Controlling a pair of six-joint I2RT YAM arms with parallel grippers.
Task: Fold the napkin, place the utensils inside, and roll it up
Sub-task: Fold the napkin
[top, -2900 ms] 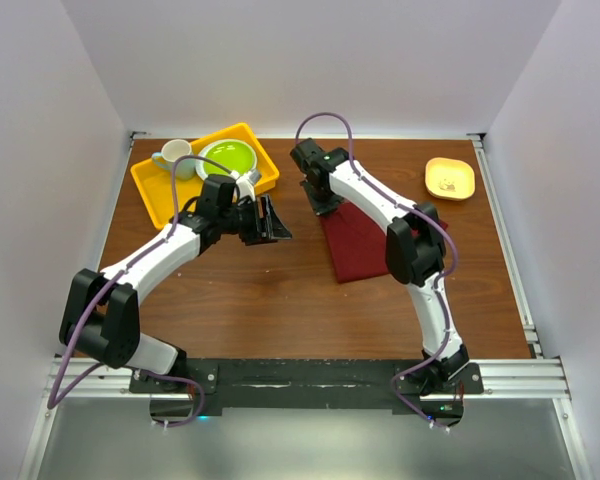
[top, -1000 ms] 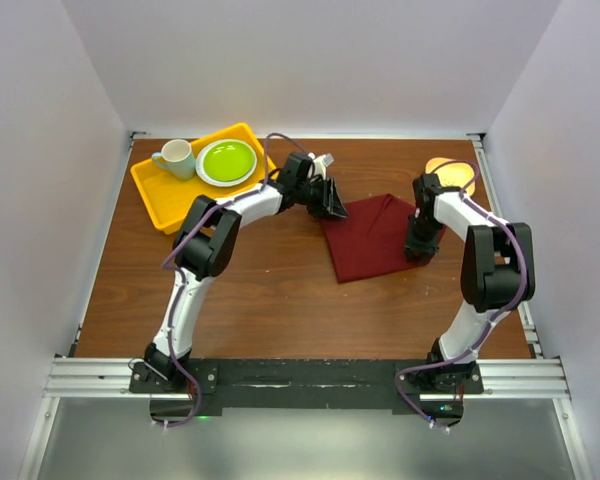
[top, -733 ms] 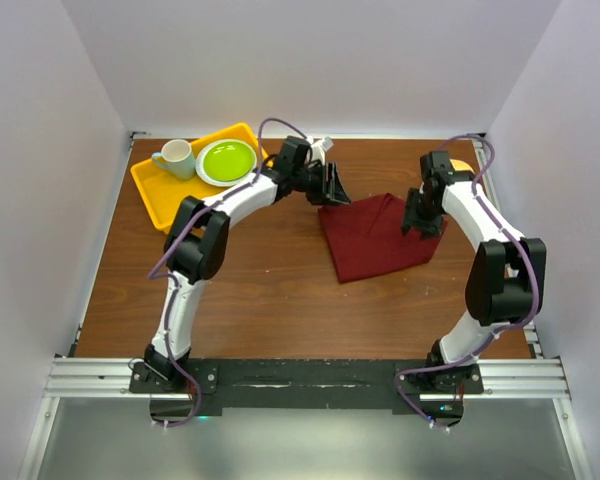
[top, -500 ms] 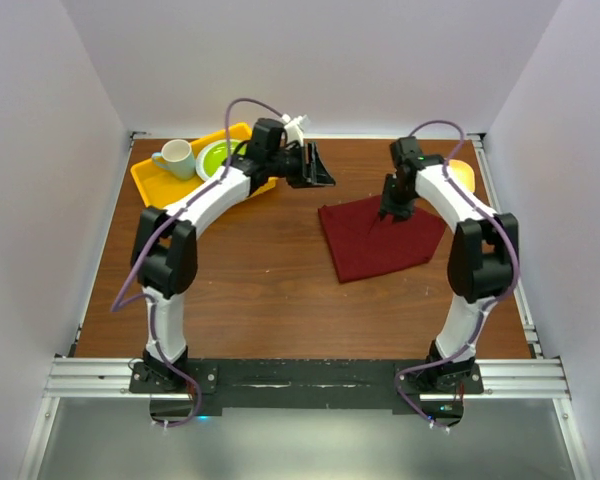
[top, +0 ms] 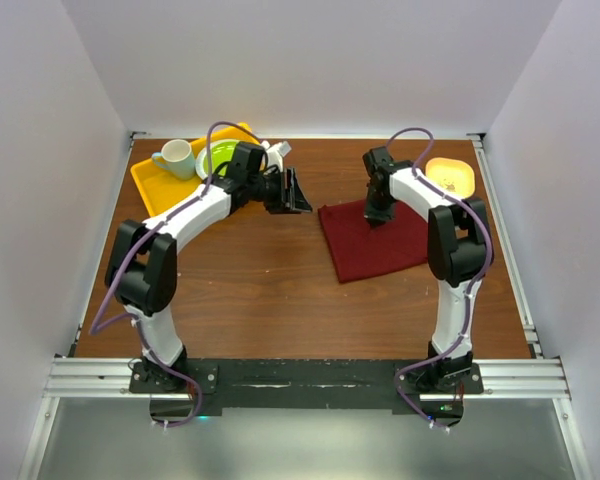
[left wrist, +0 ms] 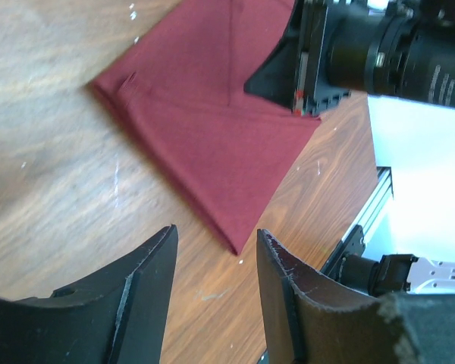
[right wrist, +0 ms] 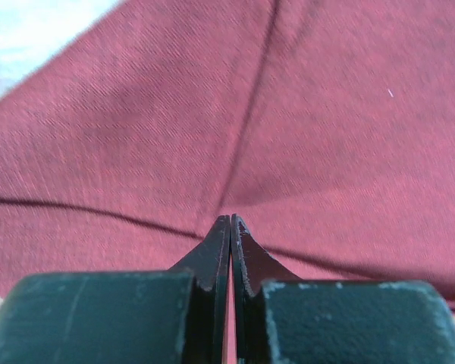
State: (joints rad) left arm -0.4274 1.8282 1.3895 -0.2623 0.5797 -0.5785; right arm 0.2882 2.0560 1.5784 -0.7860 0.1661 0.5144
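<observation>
On the right half of the tabletop, the napkin is lying flat as a folded maroon wedge, its layers meeting in crisp creases. The right end effector is pressing its tips, closed tight together, onto the cloth's inner part where those creases converge, probably pinning or pinching the fold; whether fabric is caught between them I cannot tell. The left end effector is hovering partly open above bare wood near the napkin's left corner, likely readying to take that corner. No fork is showing anywhere.
</observation>
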